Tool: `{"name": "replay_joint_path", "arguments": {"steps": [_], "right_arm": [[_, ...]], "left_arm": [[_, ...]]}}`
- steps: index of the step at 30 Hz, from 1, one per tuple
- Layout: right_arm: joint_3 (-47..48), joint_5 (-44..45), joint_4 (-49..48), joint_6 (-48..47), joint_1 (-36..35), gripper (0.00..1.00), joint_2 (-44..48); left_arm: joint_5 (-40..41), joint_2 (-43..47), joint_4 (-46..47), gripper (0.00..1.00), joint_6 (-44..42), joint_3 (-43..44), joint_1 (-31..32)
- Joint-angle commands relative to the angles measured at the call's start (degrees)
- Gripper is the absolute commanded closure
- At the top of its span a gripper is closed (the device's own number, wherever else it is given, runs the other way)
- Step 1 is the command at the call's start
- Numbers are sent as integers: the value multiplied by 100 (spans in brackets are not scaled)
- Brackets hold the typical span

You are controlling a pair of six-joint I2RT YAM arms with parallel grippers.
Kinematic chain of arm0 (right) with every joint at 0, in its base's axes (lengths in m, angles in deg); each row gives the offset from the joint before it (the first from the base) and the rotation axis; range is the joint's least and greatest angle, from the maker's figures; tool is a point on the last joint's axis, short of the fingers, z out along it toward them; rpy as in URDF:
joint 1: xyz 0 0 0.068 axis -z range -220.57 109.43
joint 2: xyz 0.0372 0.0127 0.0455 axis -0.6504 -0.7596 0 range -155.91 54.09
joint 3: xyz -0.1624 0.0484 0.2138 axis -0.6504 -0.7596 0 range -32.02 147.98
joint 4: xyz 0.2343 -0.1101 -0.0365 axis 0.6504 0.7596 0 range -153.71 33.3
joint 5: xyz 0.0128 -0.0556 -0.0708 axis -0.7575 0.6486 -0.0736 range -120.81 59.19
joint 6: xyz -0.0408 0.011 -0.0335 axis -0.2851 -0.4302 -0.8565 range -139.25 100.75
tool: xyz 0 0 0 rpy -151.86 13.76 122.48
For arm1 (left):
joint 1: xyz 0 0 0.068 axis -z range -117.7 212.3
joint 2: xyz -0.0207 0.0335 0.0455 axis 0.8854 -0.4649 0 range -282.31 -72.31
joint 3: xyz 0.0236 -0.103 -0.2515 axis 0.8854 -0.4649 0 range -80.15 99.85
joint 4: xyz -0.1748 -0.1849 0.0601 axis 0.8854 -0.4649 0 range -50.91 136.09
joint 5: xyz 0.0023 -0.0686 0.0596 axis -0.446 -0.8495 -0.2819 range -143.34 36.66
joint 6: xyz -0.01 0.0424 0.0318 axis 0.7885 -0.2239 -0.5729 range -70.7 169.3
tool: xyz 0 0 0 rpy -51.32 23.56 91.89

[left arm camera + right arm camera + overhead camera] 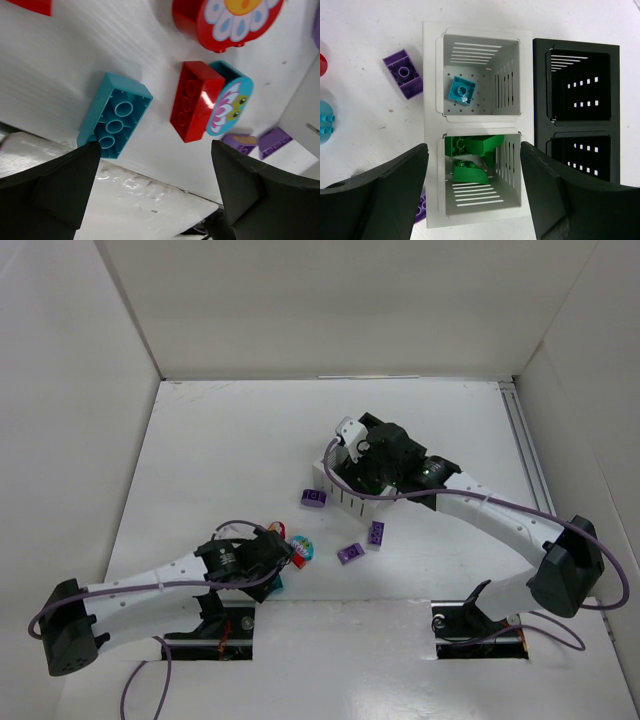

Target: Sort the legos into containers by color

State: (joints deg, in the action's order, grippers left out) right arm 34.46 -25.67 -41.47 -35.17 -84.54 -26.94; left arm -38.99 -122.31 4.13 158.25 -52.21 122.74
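The right hand (474,146) hangs over the containers (432,75) and looks down at a slant. Its two fingers are spread wide with nothing between them. It sits above the white bin that holds the green legos (470,165). The white bin next to it holds one teal lego (461,90). No legos show in the two black bins (580,75). Each colour gets its own bin, so the black ones are likely for red and purple. A purple lego (404,75) lies on the surface (370,30), just beside the white bins.

The left arm (150,585) is folded back, with its hand close in front of its base. The left hand (156,150) is spread too and holds nothing. It points down at an upside-down teal brick (115,115) near one finger. A red brick (194,100) lies near it, touching a round teal piece (231,106). The teal brick is probably the next pick.
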Motion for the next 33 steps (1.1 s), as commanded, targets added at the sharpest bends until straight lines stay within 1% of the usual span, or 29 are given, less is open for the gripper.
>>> {"name": "replay_joint_path", "arguments": {"steps": [1,3,6,10,12,15,17,19,20,21,22,23,26,29,32,33], "right_arm": [[-30,-13,0,-60,-51,21,132],[-30,-14,0,-60,-51,21,132],[-30,-14,52,-60,-51,21,132],[-30,109,105,-60,-51,21,193],[-30,109,105,-60,-51,21,193],[-30,109,158,-60,-51,21,193],[-82,109,158,-60,-51,21,246],[-187,109,105,-60,-51,21,298],[-188,109,105,-60,-51,21,299],[-188,109,105,-60,-51,21,299],[-249,109,105,-8,-51,21,351],[-302,109,53,-7,-51,21,352],[-355,109,52,-7,-51,21,352],[-408,109,52,-7,-51,21,352],[-408,109,52,-60,-51,21,352],[-408,109,52,-60,-51,21,352]], "left_arm": [[419,-10,346,8,-39,-430,29],[708,43,468,10,-241,-360,29],[998,-246,548,10,-374,-229,29],[1254,-598,907,10,-672,-114,29],[1307,-668,908,10,-831,183,29],[1378,-669,479,10,-1085,527,29],[1238,-608,155,10,-1226,817,29],[1106,-608,-92,11,-1227,1010,29],[914,-695,-433,12,-1053,1011,29],[807,-756,-567,12,-964,1072,29],[693,-827,-681,15,-902,1073,29],[475,-888,-857,20,-701,1073,29],[201,-1073,-858,30,-498,863,29],[59,-1073,-551,33,-313,704,29],[59,-1021,-341,40,-260,590,29],[59,-1021,-340,40,-190,589,29]]}}
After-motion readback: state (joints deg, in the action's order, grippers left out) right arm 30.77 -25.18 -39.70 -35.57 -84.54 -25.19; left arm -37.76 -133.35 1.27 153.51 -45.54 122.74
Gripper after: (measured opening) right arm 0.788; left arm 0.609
